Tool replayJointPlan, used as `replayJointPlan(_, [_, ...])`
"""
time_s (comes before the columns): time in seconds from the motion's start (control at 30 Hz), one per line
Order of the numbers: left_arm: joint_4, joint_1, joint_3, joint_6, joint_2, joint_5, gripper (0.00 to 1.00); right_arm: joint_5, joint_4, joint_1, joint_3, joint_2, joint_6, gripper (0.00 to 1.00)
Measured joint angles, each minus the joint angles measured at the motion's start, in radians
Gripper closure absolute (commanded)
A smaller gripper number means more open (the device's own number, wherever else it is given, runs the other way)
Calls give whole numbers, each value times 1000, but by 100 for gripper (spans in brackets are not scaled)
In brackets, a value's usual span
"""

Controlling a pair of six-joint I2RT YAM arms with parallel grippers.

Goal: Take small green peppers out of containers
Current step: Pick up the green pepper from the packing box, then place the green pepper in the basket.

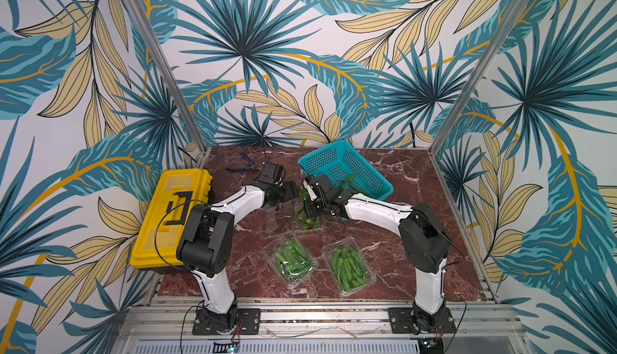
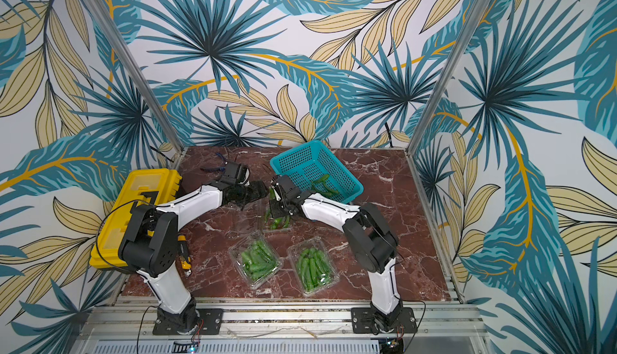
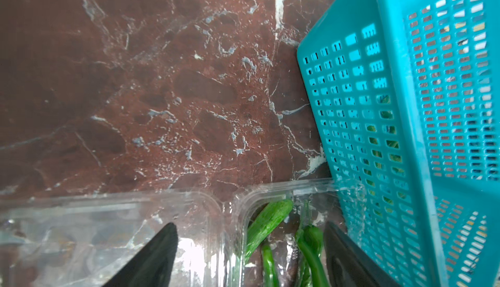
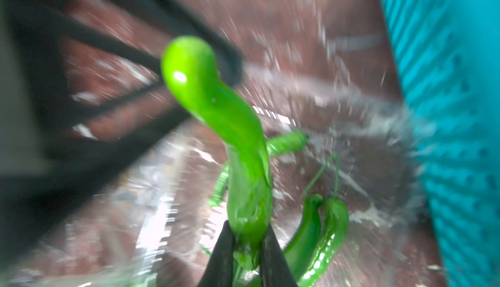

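Peppers [image 1: 295, 262] bright green; basket [image 1: 320, 163] teal, perforated; toolbox [image 1: 173, 198] yellow.

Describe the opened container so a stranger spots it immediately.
Find the teal basket at the back of the table. Against its side, under the right gripper, sits a clear container. Unlike the two packed, closed containers in front, its lid lies open and it holds few peppers.

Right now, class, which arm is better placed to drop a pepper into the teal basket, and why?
Right. The right gripper is shut on a green pepper beside the teal basket; the left gripper hangs open and empty over the opened container.
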Motion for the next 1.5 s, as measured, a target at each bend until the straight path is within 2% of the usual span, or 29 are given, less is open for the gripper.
replayJointPlan(0.13, [-8, 0, 0, 45, -3, -3, 8, -4, 74, 0, -5, -67, -1, 92])
replayJointPlan(0.37, [-16, -4, 2, 86, -23, 12, 8, 38, 111, -29, -56, -122, 1, 93])
replayJointPlan(0.5, [-19, -24, 6, 111, -41, 8, 8, 89, 106, -116, -127, -166, 38, 93])
replayJointPlan(0.63, [-32, -63, 20, 142, -69, 7, 8, 124, 92, -250, -189, -189, 100, 92])
replayJointPlan(0.73, [-36, -95, 39, 157, -83, 9, 8, 134, 61, -319, -209, -180, 129, 83])
replayJointPlan(0.83, [-40, -123, 55, 160, -87, 16, 8, 128, 49, -333, -209, -144, 147, 72])
replayJointPlan(0.93, [-45, -150, 64, 159, -80, 27, 9, 117, 29, -325, -209, -115, 162, 70])
replayJointPlan(1.23, [-49, -194, 87, 112, 14, 62, 27, 104, 41, -321, -218, -116, 185, 70])
replayJointPlan(1.37, [-56, -194, 87, 77, 36, 72, 41, 93, 57, -321, -227, -118, 188, 70])
replayJointPlan(1.5, [-74, -195, 87, 59, 37, 63, 48, 81, 74, -321, -237, -119, 193, 70])
